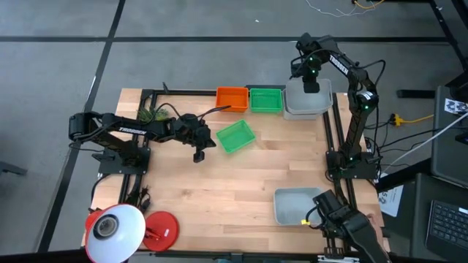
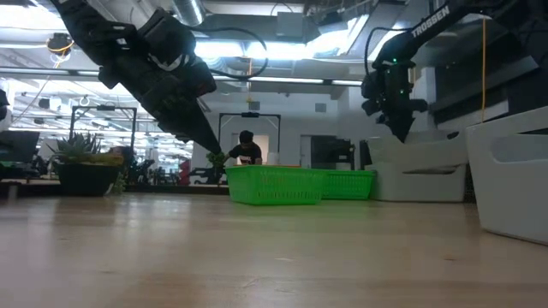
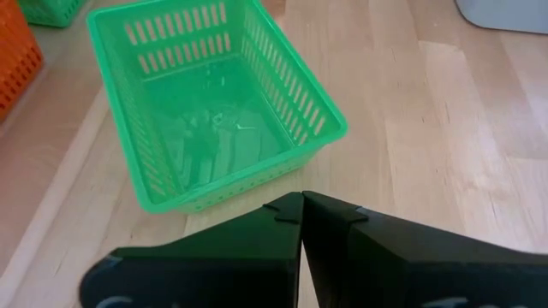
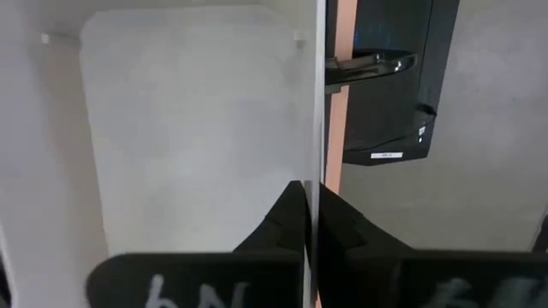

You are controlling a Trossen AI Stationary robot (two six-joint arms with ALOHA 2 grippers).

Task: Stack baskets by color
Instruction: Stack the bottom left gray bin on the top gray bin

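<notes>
hovering just beside the loose green basket (image 1: 236, 136) near the table's middle, the left gripper (image 1: 198, 155) has its jaws pressed together, empty. it should open them, straddle one wall, lift, and nest the basket squarely in the green basket at the far edge (image 1: 265, 100). the right gripper (image 1: 311, 85), jaws together, hangs over the grey stack (image 1: 307, 106) at the far right corner. the wooden table (image 1: 219, 197) fronts an office.

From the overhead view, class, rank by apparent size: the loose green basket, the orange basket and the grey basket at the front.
1. Grey basket, clearly largest.
2. Loose green basket and orange basket: too alike to rank.
</notes>
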